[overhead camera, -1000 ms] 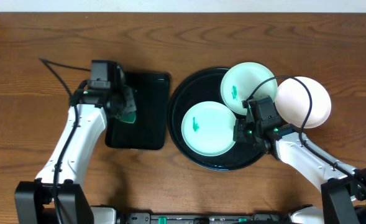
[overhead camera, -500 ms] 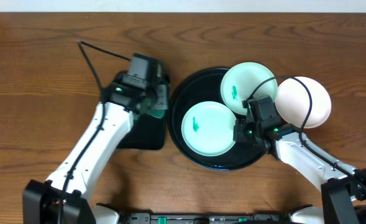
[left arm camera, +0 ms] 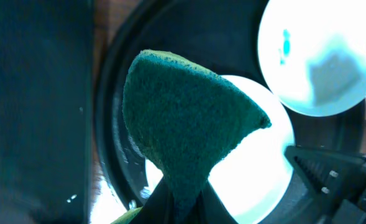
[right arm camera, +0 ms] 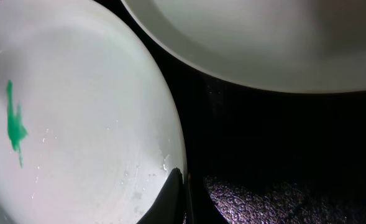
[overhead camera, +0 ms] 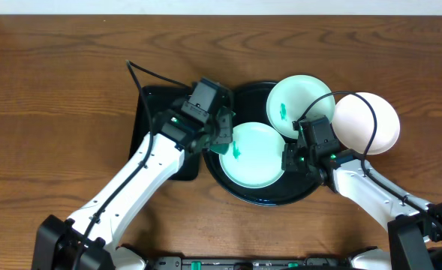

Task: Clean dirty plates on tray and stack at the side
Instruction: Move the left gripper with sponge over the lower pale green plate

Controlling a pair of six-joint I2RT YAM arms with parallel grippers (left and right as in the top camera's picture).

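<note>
Left gripper clamped on soft green sponge, over 9 o'clock rim of smeared near mint plate on round tray. Right gripper: fingers together, tip at that plate's 3 o'clock rim. Far mint plate, also smeared, at tray's 1 o'clock. White plate on table beside it. Plates likely stiff, glossy, slippery; grip by rim.
</note>
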